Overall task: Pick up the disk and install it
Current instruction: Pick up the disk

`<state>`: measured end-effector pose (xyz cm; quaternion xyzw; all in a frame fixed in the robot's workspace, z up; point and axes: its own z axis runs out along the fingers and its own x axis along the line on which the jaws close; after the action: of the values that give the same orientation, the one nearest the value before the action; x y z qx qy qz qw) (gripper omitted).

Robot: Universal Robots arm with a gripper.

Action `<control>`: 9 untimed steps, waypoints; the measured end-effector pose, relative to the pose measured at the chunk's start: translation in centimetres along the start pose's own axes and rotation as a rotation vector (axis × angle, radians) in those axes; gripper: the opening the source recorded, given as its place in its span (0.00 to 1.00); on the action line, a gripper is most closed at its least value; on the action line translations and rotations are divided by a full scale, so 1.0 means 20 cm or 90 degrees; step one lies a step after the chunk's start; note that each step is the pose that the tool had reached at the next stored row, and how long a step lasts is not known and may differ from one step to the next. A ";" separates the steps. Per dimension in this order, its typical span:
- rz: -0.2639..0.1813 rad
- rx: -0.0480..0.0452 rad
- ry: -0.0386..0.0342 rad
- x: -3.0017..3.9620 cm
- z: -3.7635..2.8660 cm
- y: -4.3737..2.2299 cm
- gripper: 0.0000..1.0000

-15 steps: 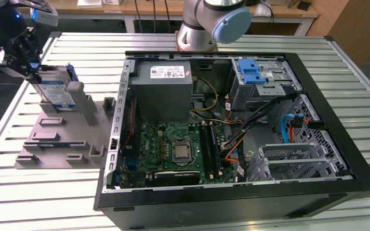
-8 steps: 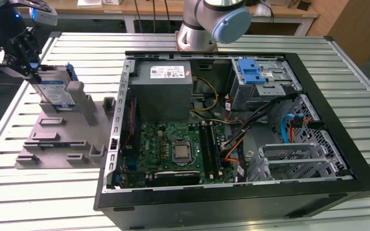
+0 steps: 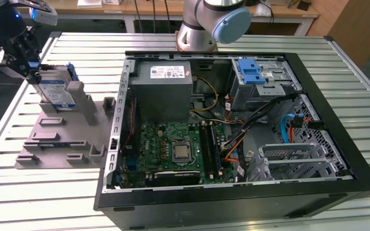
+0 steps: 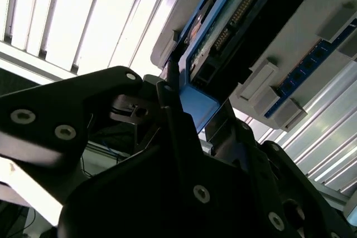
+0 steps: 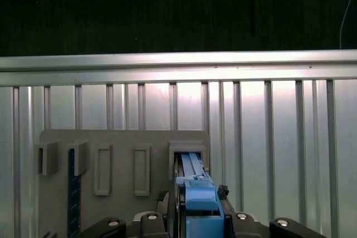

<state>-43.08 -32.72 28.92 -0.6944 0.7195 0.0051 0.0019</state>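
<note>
While the gripper [image 3: 34, 76] sits at the upper left of the exterior view, it is clenched on the top edge of the disk [image 3: 55, 91]. The disk stands upright on edge in a slot of the grey slotted stand [image 3: 56, 139] on the ribbed metal table [image 3: 37, 202]. In the first wrist view its blue carrier edge [image 5: 196, 193] shows between the black fingers. The open computer case [image 3: 236, 207] lies just beside the stand at centre right, its blue-latched drive bay [image 3: 256, 79] at the upper right.

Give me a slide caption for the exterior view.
Gripper at the disk standing upright in the grey stand, beside the open computer case.
</note>
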 end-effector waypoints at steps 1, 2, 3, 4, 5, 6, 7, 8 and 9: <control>0.000 0.0000 0.0000 0.000 0.000 0.000 0.44; 0.000 0.0000 0.0000 0.000 0.000 0.000 0.44; 0.000 0.0000 0.0000 0.000 0.000 0.000 0.44; 0.000 0.0000 0.0001 0.000 0.000 0.000 0.43; 0.000 0.0000 0.0000 0.000 0.000 0.000 0.36; 0.000 -0.0001 0.0000 0.000 0.000 0.000 0.36; 0.000 0.0000 0.0000 0.000 0.000 0.000 0.36; 0.000 0.0000 0.0000 0.000 0.000 0.000 0.36; 0.000 -0.0001 0.0000 0.000 0.000 0.000 0.36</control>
<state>-43.07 -32.72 28.93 -0.6946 0.7194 0.0051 0.0018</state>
